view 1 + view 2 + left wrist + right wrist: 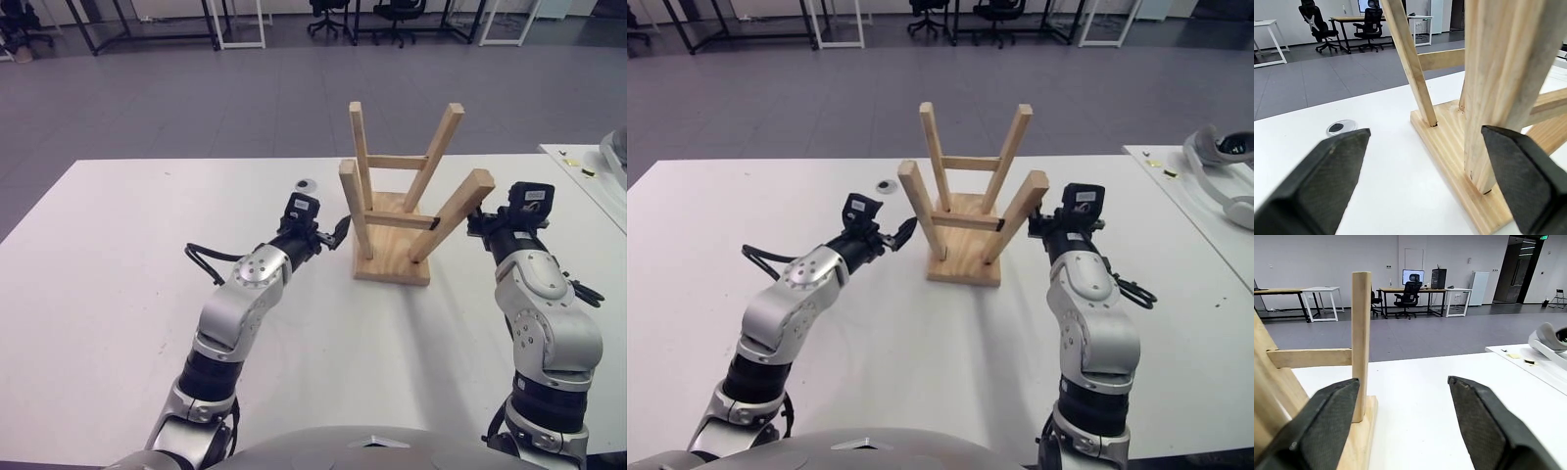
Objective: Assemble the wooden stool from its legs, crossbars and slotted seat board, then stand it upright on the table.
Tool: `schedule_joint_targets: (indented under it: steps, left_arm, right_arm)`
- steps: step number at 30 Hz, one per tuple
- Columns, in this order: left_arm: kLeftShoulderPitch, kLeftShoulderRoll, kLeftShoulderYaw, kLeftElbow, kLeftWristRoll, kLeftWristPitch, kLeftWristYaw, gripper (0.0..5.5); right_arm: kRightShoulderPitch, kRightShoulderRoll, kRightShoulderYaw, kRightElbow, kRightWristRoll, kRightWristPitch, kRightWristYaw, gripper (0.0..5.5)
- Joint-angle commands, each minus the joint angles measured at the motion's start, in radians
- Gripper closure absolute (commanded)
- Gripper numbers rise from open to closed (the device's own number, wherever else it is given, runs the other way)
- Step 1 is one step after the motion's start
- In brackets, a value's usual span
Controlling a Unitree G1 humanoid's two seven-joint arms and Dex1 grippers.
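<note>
The wooden stool (402,201) rests upside down near the middle of the white table (118,294). Its slotted seat board (392,266) lies flat and its legs point up, joined by crossbars (397,163). My left gripper (338,233) is open just left of the near left leg (1498,88), with one of its fingers (1327,171) out to the side. My right gripper (474,223) is open beside the near right leg (453,213), holding nothing. In the right wrist view a far leg (1360,342) and a crossbar (1308,357) stand beyond the open right gripper (1405,423).
A small round cap (307,184) lies on the table behind the left gripper. A second white table at the right carries a white headset-like object (1225,171). A black cable (201,259) loops by the left arm. Bare tabletop stretches to the front and left.
</note>
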Motion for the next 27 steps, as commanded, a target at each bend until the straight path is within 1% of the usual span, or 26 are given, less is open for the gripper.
schedule_joint_targets:
  steps: [1,3,5,8,9,11,12,13,15,16,18,21,23,25,26,27]
  left_arm:
    - [-0.001,0.05,0.023,-0.012,-0.008,-0.016,-0.079,1.28]
    - [0.038,0.093,0.055,-0.024,-0.003,-0.017,-0.102,1.28]
    - [0.062,0.116,0.078,-0.028,-0.003,-0.017,-0.119,1.28]
    - [0.133,0.164,0.123,-0.032,-0.01,-0.014,-0.153,1.28]
    - [0.182,0.199,0.143,-0.034,-0.007,-0.019,-0.174,1.28]
    - [0.284,0.272,0.196,-0.028,0.001,-0.039,-0.218,1.28]
    - [0.305,0.291,0.218,-0.018,0.002,-0.048,-0.23,1.28]
    - [0.304,0.297,0.231,-0.006,0.0,-0.055,-0.235,1.28]
    - [0.274,0.281,0.237,0.013,-0.005,-0.064,-0.233,1.28]
    - [0.27,0.274,0.235,0.016,-0.004,-0.068,-0.233,1.28]
    - [0.27,0.261,0.235,0.017,-0.002,-0.074,-0.228,1.28]
    - [0.266,0.252,0.239,0.017,0.005,-0.077,-0.223,1.28]
    - [0.258,0.25,0.238,0.018,0.006,-0.078,-0.222,1.28]
    - [0.252,0.248,0.239,0.018,0.006,-0.08,-0.223,1.28]
    - [0.251,0.247,0.239,0.018,0.006,-0.08,-0.223,1.28]
    - [0.25,0.247,0.239,0.02,0.007,-0.082,-0.223,1.28]
  right_arm:
    - [0.015,-0.052,0.024,0.11,0.009,-0.05,0.114,2.12]
    - [0.025,-0.069,0.028,0.149,-0.004,-0.074,0.141,2.12]
    - [0.037,-0.079,0.055,0.175,-0.015,-0.099,0.173,2.12]
    - [0.024,-0.086,0.139,0.183,0.001,-0.146,0.272,2.12]
    - [0.018,-0.096,0.176,0.169,0.016,-0.164,0.33,2.12]
    - [0.019,-0.122,0.255,0.09,0.106,-0.182,0.505,2.12]
    - [0.023,-0.12,0.275,0.047,0.172,-0.173,0.575,2.12]
    - [0.026,-0.112,0.278,0.016,0.228,-0.153,0.609,2.12]
    - [0.015,-0.117,0.227,0.053,0.278,-0.157,0.635,2.12]
    - [0.007,-0.14,0.197,0.1,0.278,-0.169,0.644,2.12]
    - [0.009,-0.217,0.154,0.191,0.263,-0.195,0.696,2.12]
    - [0.047,-0.377,0.172,0.28,0.237,-0.187,0.842,2.12]
    - [0.054,-0.439,0.176,0.322,0.233,-0.192,0.915,2.12]
    - [0.013,-0.453,0.165,0.394,0.209,-0.221,0.919,2.12]
    - [-0.029,-0.441,0.155,0.448,0.185,-0.246,0.884,2.12]
    - [-0.092,-0.413,0.145,0.522,0.146,-0.283,0.813,2.12]
